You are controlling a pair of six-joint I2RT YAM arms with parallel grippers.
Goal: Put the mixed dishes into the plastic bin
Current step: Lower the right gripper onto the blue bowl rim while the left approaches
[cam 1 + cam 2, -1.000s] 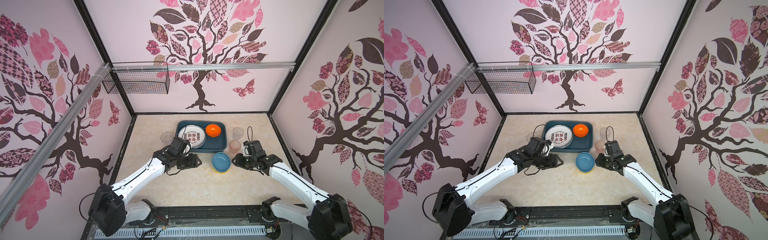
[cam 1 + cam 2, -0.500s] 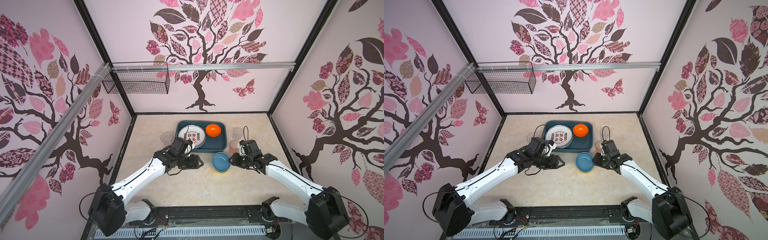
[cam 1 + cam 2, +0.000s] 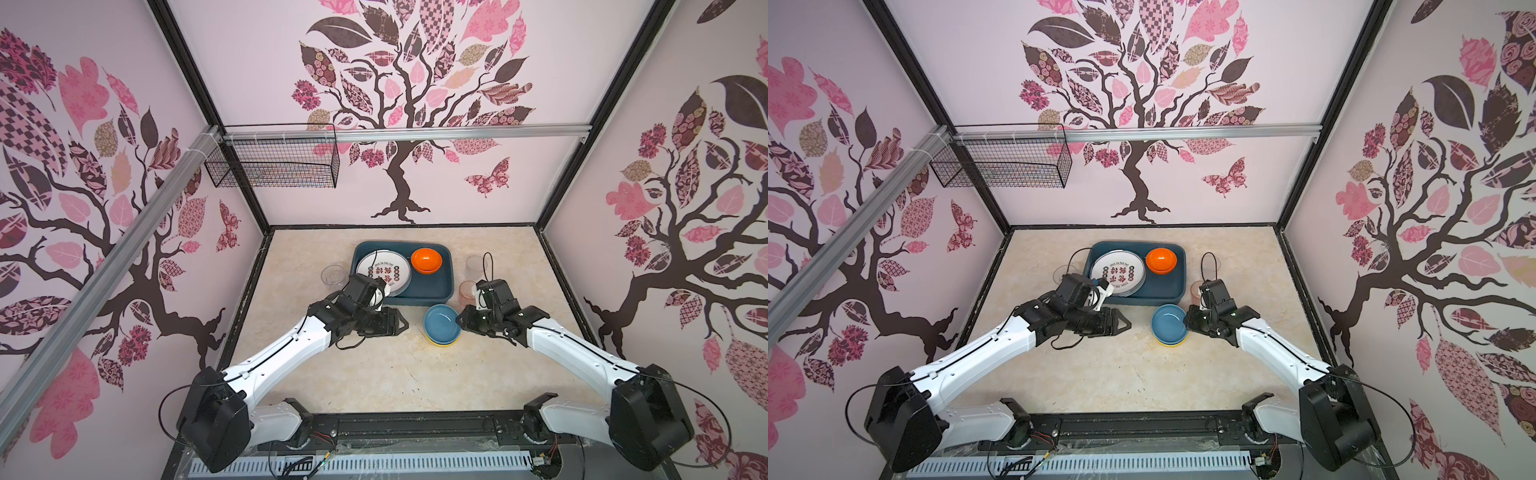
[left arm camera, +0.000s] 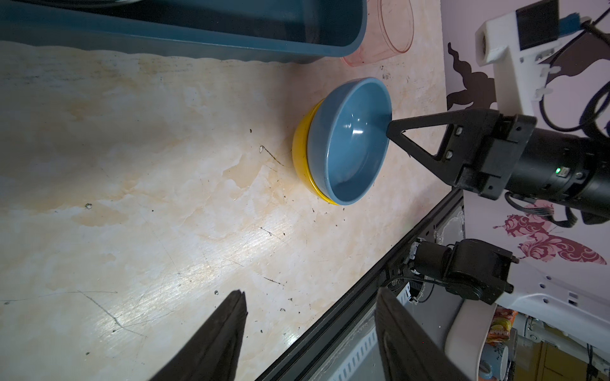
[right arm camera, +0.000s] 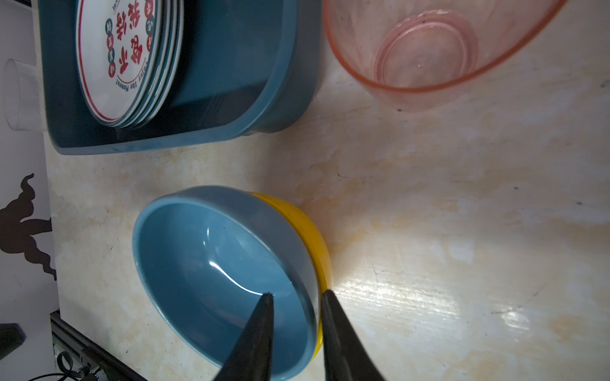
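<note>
The teal plastic bin [image 3: 449, 266] [image 3: 1177, 286] holds a stack of white plates [image 3: 384, 272] [image 5: 128, 56] and an orange bowl [image 3: 426, 259]. In front of it on the table a blue bowl [image 3: 440, 326] [image 5: 214, 264] sits nested in a yellow bowl [image 3: 442, 343] [image 5: 307, 227]. My right gripper [image 3: 459, 322] [image 5: 295, 293] straddles their right rim, one finger inside the blue bowl and one outside against the yellow rim, still slightly open. My left gripper [image 3: 403, 324] [image 4: 312, 293] hovers open and empty just left of the bowls.
A pinkish cup [image 3: 467, 291] [image 5: 429, 56] stands by the bin's right front corner, close behind my right wrist. Clear cups stand right [image 3: 475, 266] and left [image 3: 332, 275] of the bin. A black wire basket [image 3: 274, 162] hangs on the back left rail.
My right gripper has moved left onto the bowls' rim and its jaws have narrowed around it. The left arm has barely moved.
</note>
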